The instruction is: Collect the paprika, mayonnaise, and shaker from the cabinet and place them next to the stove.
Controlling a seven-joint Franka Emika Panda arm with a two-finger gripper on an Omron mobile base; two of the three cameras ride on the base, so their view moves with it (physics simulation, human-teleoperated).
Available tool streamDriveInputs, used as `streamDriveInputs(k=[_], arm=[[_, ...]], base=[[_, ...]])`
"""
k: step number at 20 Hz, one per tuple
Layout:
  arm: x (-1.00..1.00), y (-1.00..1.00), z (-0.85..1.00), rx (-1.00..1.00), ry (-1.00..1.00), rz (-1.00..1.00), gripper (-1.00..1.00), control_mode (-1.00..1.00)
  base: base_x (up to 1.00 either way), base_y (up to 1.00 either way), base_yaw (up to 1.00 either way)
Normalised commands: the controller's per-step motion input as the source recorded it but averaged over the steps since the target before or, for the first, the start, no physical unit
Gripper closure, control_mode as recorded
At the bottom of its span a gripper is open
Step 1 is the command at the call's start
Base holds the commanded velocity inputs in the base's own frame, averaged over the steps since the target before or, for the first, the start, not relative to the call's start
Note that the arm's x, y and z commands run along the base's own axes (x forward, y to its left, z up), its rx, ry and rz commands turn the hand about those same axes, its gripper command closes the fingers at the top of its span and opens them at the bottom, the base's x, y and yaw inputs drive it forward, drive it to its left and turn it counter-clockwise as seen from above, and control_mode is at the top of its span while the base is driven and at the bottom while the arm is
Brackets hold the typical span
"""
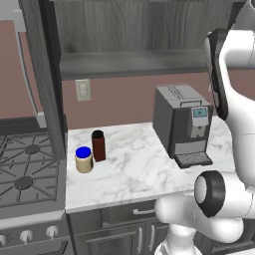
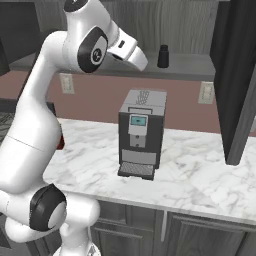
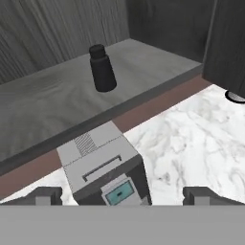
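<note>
The small black shaker [image 3: 101, 69] stands upright on the cabinet's grey shelf board [image 3: 43, 107]; it also appears in the right base view as shaker [image 2: 163, 56]. My gripper [image 3: 123, 195] is open and empty, hanging in front of the shelf at about its height, well short of the shaker. The arm's white wrist [image 2: 127, 49] sits just left of the shaker. On the marble counter beside the stove [image 1: 25, 169] stand the red-brown paprika [image 1: 98, 145] and, touching or nearly touching it, the blue-lidded mayonnaise [image 1: 83, 159].
A grey boxy coffee machine [image 1: 182, 124] stands on the counter [image 1: 139, 169] right under my hand, seen too as coffee machine [image 3: 105, 167]. The open dark cabinet door [image 2: 235, 75] hangs at the right. A wall outlet [image 1: 82, 90] is on the backsplash.
</note>
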Motion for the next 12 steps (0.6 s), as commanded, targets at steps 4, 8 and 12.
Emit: streamDriveInputs(k=[4,8,12], arm=[[0.67,0.13,-0.02,0.01,-0.01,0.11,-1.0,-1.0],[0.55,0.0,-0.03,0.0,0.0,0.09,-1.0,-1.0],[0.29,-0.03,0.0,-0.06,0.0,0.02,-1.0,-1.0]], base=[[0.0,0.0,0.0],[0.0,0.0,0.0],[0.0,0.0,0.0]])
